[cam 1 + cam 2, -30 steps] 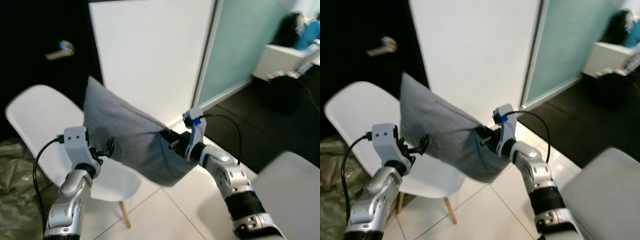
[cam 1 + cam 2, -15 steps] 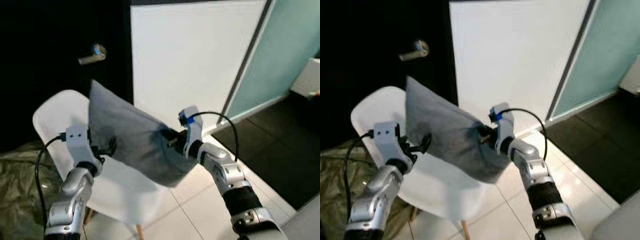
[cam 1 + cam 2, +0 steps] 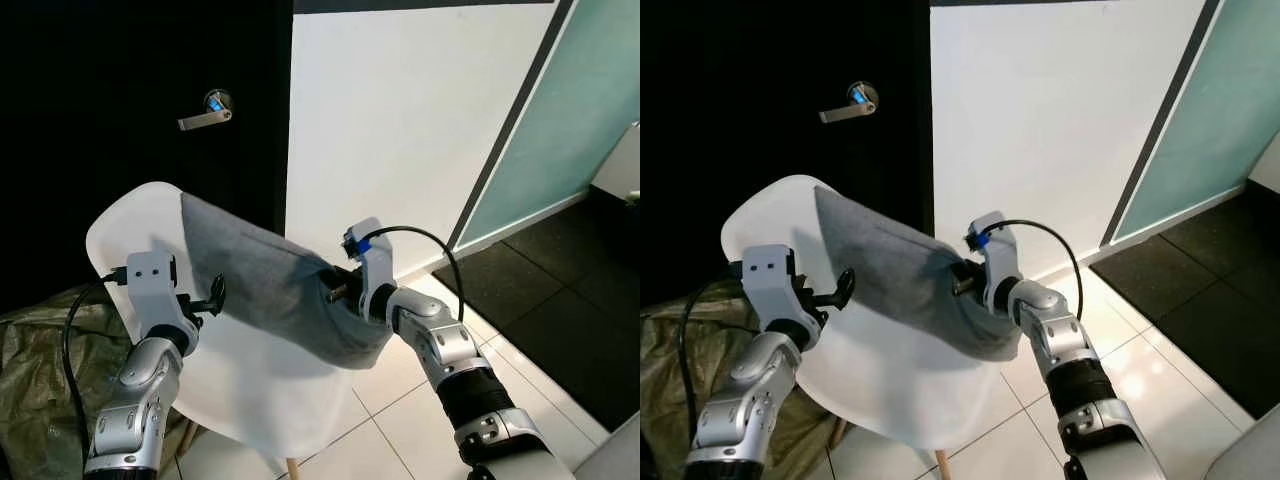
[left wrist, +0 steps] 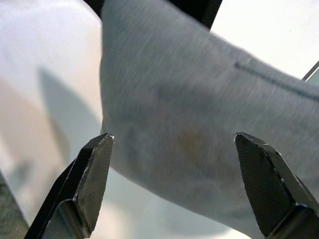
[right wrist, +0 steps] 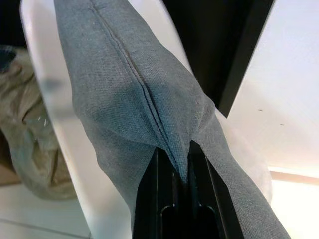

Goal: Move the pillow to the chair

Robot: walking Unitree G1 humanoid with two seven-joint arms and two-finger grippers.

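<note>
Grey pillow [image 3: 275,285] hangs in the air over the white chair [image 3: 250,390], stretched from the chair back across the seat, sagging low at the right end. 1 corner seam is pinched in the right gripper [image 5: 179,172], jaws narrow and clamped on the fabric; the right wrist view shows the seam running up from between the 2 black fingers [image 5: 149,199]. In the head views the right gripper [image 3: 340,290] sits at the pillow's right end, above the seat's front edge.

Left gripper [image 4: 172,144] points at the pillow's broad side, jaws wide, both fingertips [image 4: 97,169] apart from the cloth with the pillow between and beyond them. In the left eye view the left gripper [image 3: 212,296] is just beside the pillow's left part, near the chair back; contact there cannot be made out.

Versus 0.5 s ago: the pillow's upper left corner, which stuck up in a peak, now lies lower and flatter against the chair back, and the whole pillow sits more level. The camera has turned, so the chair is more central and more of its seat shows under the pillow. Right jaws stay clamped on the corner; left jaws stay wide.

Around: black door [image 3: 120,120] with a metal handle [image 3: 205,110] behind the chair, white wall panel [image 3: 400,130], teal glass panel [image 3: 590,110], olive tarp [image 3: 40,380] on the floor left of the chair, white floor tiles [image 3: 400,440].
</note>
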